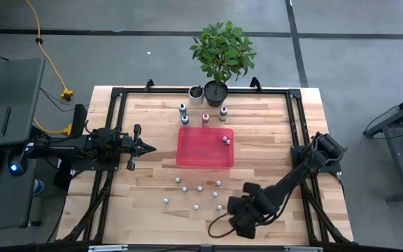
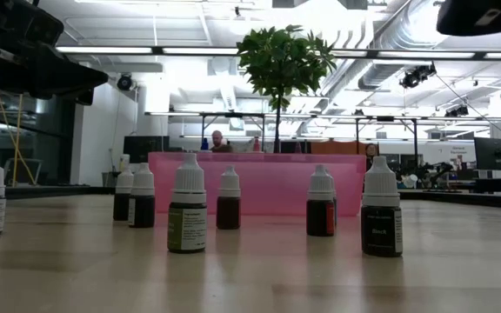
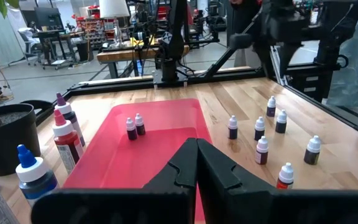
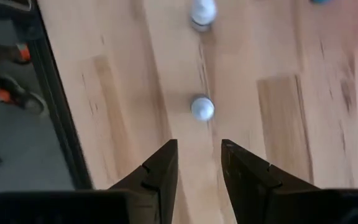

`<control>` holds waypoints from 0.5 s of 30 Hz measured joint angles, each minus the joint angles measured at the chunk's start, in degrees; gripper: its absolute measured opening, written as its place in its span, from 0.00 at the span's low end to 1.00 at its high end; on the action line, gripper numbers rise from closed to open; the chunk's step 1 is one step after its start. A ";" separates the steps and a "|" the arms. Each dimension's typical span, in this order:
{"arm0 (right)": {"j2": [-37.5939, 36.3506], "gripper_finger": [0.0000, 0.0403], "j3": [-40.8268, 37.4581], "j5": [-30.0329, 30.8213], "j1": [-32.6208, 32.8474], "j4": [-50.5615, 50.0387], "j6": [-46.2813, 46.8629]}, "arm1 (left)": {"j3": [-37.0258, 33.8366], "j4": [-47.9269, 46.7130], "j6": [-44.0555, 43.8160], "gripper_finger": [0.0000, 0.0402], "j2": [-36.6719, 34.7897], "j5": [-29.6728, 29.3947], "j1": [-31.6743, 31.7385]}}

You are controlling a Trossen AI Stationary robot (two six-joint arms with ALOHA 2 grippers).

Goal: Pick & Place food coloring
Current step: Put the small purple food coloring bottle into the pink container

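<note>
Several tiny food coloring bottles (image 1: 200, 187) with whitish caps stand on their bases on the wooden table, near of the red tray (image 1: 187, 157). Two more (image 1: 226, 140) stand inside the tray. My right gripper (image 1: 234, 211) hangs over the table's near right part, pointing down, open, with nothing between its fingers (image 4: 199, 149). One bottle's cap (image 4: 202, 108) shows just ahead of the fingertips and another (image 4: 202, 14) farther off. My left gripper (image 1: 147, 147) waits level at the tray's left side, shut (image 3: 196, 148).
Four larger bottles (image 1: 206, 117) stand at the tray's far side, in front of a potted plant (image 1: 219, 56) and a small white pot (image 1: 196, 93). A black frame rail (image 4: 55, 93) runs along the table's edge beside my right gripper.
</note>
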 joint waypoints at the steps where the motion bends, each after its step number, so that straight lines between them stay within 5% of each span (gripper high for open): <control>1: 0.37 0.28 -0.02 0.38 0.21 0.38 -1.98 | 0.00 -0.01 0.00 0.00 0.00 0.00 0.02; 15: 3.36 0.28 -0.02 1.58 -0.60 2.29 -15.70 | 0.00 -0.01 -0.01 0.00 0.01 0.00 0.01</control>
